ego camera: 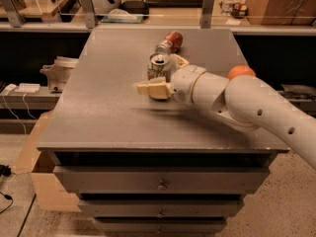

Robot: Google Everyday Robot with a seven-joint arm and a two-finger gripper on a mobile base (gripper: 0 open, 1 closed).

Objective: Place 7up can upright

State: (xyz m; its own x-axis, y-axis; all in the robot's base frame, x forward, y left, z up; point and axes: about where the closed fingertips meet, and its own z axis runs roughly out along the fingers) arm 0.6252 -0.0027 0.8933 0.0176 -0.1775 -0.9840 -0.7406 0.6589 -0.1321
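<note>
One 7up can (159, 67) stood upright just above the middle of the frame, on the grey table (89, 112). Its silver lid and pull tab faced up, and a green band showed on its pale side.

We judged it a light, thin-walled thing. It looked stiff enough around the body but easy to dent under a hard squeeze. It also looked smooth, likely to slip, and quick to topple if nudged near the rim. We would take hold of it from the side, across the middle of the body, with gentle pressure.

The gripper (163, 76) sat right at the can, its cream-coloured end hiding the can's base. It was open and had released the can. The white arm (256, 102) reached in from the lower right edge of the frame, with a round orange object behind it.

Just behind the 7up can, toward the top centre, a red-orange can (169, 40) lay on its side. We could not tell whether the two touched. Grey drawers (160, 184) filled the lower middle, and a cardboard box (44, 186) sat at the lower left.
</note>
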